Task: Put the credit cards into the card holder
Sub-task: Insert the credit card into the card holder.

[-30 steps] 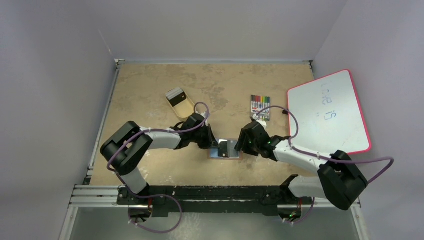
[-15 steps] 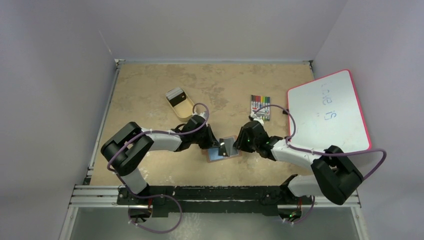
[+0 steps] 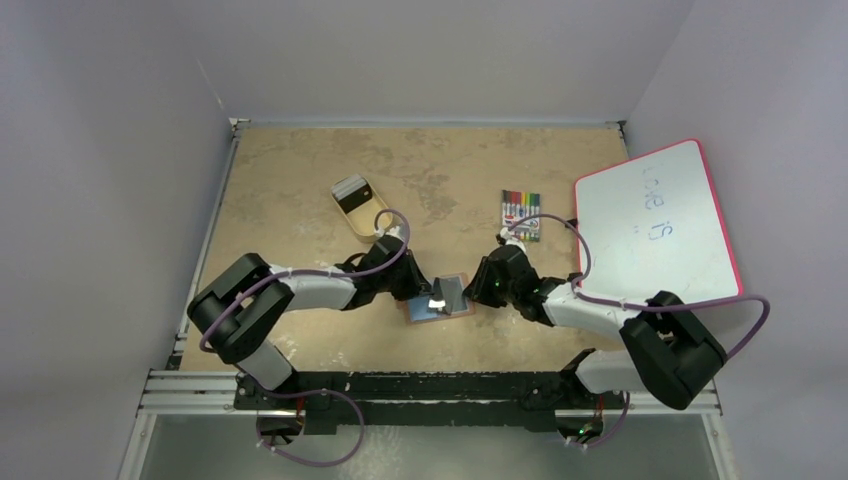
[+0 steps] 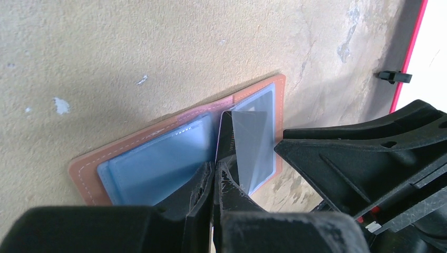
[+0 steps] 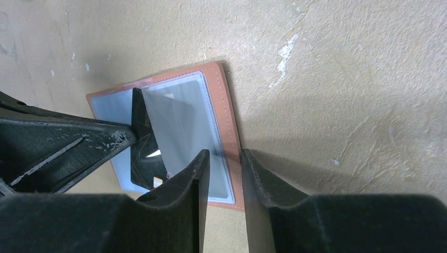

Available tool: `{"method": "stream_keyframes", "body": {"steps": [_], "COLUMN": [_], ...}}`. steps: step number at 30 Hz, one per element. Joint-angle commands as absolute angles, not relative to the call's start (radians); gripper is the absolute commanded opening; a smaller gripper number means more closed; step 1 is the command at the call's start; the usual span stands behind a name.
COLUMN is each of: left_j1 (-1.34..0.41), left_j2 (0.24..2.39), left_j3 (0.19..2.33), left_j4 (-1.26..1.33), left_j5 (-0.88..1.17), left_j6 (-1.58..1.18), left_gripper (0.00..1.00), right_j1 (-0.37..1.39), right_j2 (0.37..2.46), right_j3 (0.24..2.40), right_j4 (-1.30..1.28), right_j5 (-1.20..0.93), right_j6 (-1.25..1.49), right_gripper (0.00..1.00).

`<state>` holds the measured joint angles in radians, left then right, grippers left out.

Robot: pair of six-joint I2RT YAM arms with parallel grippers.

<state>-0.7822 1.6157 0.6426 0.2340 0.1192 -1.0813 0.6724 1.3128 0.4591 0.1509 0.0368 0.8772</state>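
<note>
Brown leather wallet [image 4: 153, 163] lies open and flat, blue-grey pockets up, near the front middle of the tan worktop [image 3: 300, 170], between the two arms. Left tool [image 4: 215, 171] has its fingers pressed together on a dark glossy card [image 4: 227, 139], pinching its near edge. That card stands tilted over the wallet's fold, its far end against the right-hand pocket; whether it has entered the pocket cannot be told. Right tool [image 5: 224, 155] points down from the opposite side, its fingers a little apart and straddling the wallet's right rim, one tip over the clear pocket, the other over bare worktop; contact cannot be told. Farther back on the left, a tan oval tray [image 3: 377, 217] holds more cards [image 3: 350, 190], grey-white and black. A pack of markers [image 3: 520, 210] lies back right, with a red-edged whiteboard [image 3: 650, 225] at the right edge.
</note>
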Motion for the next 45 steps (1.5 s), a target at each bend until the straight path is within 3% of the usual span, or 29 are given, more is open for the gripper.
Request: {"method": "stream_keyframes", "body": {"steps": [1,45], "left_j1": [-0.792,-0.818], "left_j2": [1.553,1.366], "left_j3": [0.633,0.481], "left_j4": [0.215,0.219], "left_j5": [0.078,-0.172], "left_j6": [-1.071,-1.176], "left_gripper": [0.0,0.0], "right_j1": [0.683,0.744], "right_j2": [1.305,1.33], "right_j3": [0.425,0.391], "right_j4": [0.143,0.216], "right_j5": [-0.011,-0.061], "right_j6": [0.896,0.952], "right_gripper": [0.31,0.25]}}
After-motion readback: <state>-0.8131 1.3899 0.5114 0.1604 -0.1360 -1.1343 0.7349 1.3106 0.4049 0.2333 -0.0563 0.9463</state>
